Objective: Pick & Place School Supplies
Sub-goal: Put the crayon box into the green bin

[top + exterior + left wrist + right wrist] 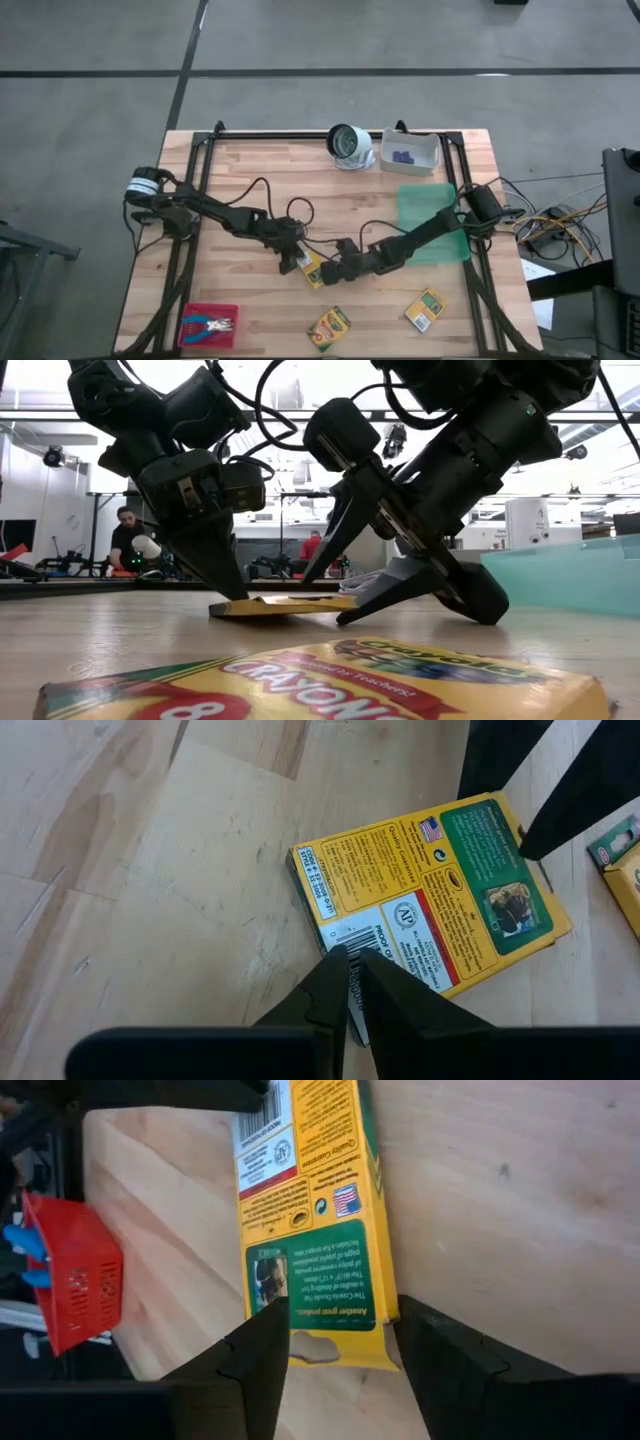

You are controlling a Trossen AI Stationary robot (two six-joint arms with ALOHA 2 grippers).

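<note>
Near the table's (pixel 250 170) middle, you see one crayon box (pixel 312 267) lying flat on its face, with both arms converging on it. The left gripper (pixel 349 982) has its fingers together, tips pressed on the barcode end; judge this as a pin that stops the box sliding. The right gripper (pixel 335 1342) holds its fingers apart, straddling the opposite green end, box edge between the tips but not yet clamped. Two further crayon boxes (pixel 328 326) (pixel 424 309) lie near the front edge, well apart from both.
</note>
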